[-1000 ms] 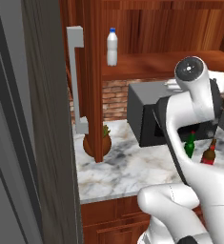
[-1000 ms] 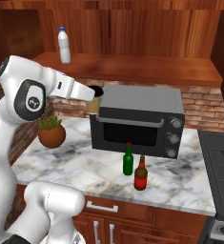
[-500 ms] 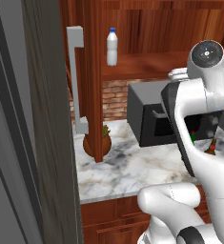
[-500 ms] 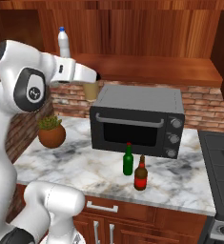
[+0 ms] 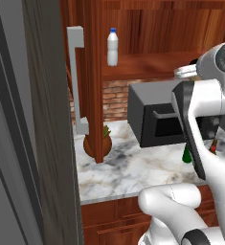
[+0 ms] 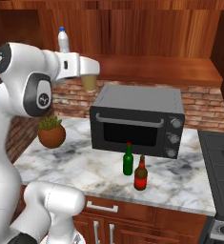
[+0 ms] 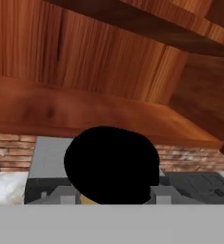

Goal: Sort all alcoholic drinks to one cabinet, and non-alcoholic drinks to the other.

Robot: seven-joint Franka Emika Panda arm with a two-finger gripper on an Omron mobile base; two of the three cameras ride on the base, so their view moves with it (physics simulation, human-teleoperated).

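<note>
right base view: tan coffee cup [image 6: 89,82] sits upper left of centre, held in the gripper [image 6: 86,71], jaws part closed on it, above the toaster oven [image 6: 139,121]. hand view: the cup's black lid [image 7: 112,164] sits at bottom centre. white bottle [image 6: 63,40] stands on the open cabinet shelf [image 6: 156,69], upper left. green bottle [image 6: 128,159] and brown bottle [image 6: 141,173] stand just beside each other on the marble counter [image 6: 85,169], lower centre. potted plant [image 6: 51,132] at left.

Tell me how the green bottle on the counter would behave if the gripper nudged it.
The green bottle stands upright, tall and slim on a narrow base, so a nudge near its neck would probably tip it. It looks like glass, likely slippery and breakable. The brown bottle stands close beside it and might get knocked too.
</note>
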